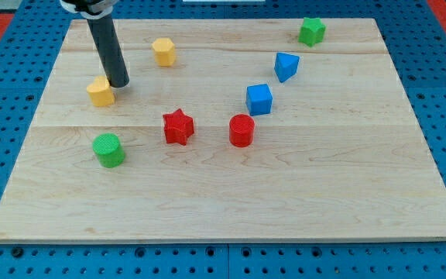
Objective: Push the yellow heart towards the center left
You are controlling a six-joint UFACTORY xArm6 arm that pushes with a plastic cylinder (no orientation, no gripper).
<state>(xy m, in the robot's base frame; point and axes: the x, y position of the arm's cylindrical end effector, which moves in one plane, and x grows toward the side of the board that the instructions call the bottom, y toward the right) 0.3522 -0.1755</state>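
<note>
The yellow heart (100, 91) lies on the wooden board (223, 194) at the view's left, a little above mid-height. My tip (119, 82) is just to the right of the heart and slightly above it, touching or nearly touching its edge. The dark rod rises from there to the view's top. A second yellow block, a hexagon (163, 51), lies further up and to the right of the tip.
A green cylinder (109, 149) lies below the heart. A red star (178, 126) and a red cylinder (241, 130) lie mid-board. A blue cube (259, 99), a blue triangular block (286, 66) and a green star (311, 31) lie to the right.
</note>
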